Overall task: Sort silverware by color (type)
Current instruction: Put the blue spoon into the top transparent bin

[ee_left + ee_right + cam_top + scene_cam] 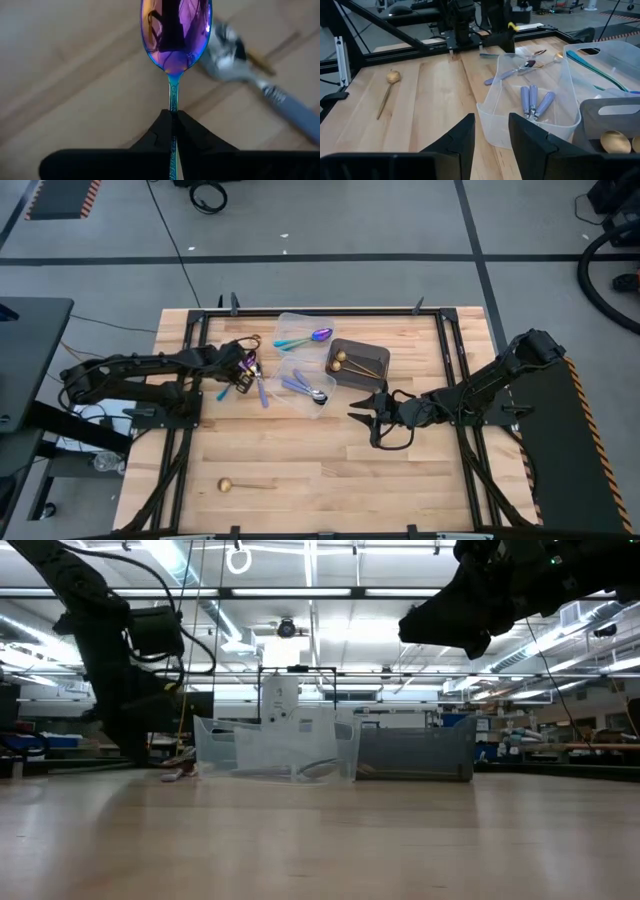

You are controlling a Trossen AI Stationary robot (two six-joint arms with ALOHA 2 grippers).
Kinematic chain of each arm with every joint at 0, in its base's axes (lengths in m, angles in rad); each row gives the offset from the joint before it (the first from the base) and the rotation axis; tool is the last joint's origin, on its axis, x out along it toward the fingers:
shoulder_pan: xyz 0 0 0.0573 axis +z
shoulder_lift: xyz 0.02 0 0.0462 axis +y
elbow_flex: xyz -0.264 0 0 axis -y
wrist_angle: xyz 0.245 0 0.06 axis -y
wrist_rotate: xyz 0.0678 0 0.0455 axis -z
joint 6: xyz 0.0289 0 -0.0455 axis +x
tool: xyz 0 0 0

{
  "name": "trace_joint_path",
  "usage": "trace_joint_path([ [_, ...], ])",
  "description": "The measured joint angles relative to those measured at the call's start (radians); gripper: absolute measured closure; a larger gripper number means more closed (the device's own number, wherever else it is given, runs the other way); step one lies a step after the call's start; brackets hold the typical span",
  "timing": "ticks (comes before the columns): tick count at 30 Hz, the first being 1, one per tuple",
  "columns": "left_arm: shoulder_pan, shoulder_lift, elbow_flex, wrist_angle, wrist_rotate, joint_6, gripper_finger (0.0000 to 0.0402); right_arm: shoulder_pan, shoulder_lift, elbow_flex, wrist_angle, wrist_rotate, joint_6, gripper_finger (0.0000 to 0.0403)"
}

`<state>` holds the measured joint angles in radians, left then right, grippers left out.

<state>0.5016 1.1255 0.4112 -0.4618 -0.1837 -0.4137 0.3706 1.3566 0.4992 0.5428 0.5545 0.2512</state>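
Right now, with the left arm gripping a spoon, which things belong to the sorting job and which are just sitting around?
Job:
- iridescent purple-blue spoon in the left gripper
- lone gold spoon on the bare wooden table
- lavender-handled silver spoons in a clear plastic tub
- gold spoons in the dark rectangular bin
- teal-handled spoon in the far clear tub

Bystanders:
- black cables on the floor
- idle right gripper, fingers open
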Motion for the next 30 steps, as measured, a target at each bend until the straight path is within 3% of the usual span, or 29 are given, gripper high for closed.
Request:
trace_joint_path([
  [30,-0.007,0.001,0.338,-0.031,-0.057,0.268,0.0385,0.000,0.000,0.000,-0.006,-0.005,0.034,0.0274],
])
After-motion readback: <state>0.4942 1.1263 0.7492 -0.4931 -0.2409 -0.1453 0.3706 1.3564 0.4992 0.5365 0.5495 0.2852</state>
